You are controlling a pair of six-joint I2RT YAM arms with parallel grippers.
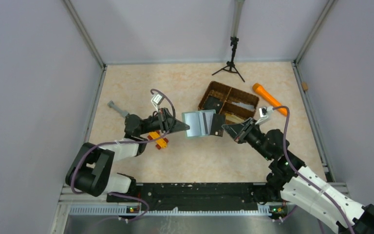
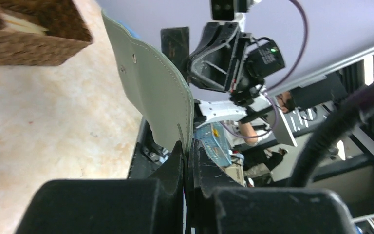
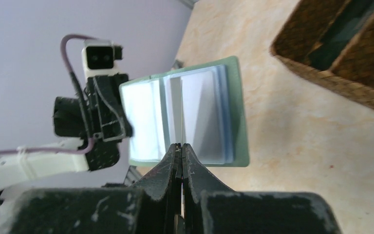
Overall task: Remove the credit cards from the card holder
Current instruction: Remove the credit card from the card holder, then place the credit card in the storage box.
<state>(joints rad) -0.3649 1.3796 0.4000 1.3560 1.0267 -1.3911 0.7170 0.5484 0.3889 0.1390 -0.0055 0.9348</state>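
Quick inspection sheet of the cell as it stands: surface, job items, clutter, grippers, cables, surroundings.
Surface: beige marbled table, no damage seen.
Job's things: card holder open, held up between both arms; card out of it.
Clutter: basket, orange torch, grey tool, small orange item, tripod.
Grippers: left gripper shut on card holder's edge; right gripper shut on card.
Cables: purple cables looped along both arms.
Surroundings: grey walls, metal frame.

Sage-green card holder (image 1: pixel 198 124) hangs open in the air, pale inside, edge pinched in the left fingers (image 2: pixel 173 165), thin card (image 3: pixel 176 109) edge-on between the right fingers (image 3: pixel 168 163).
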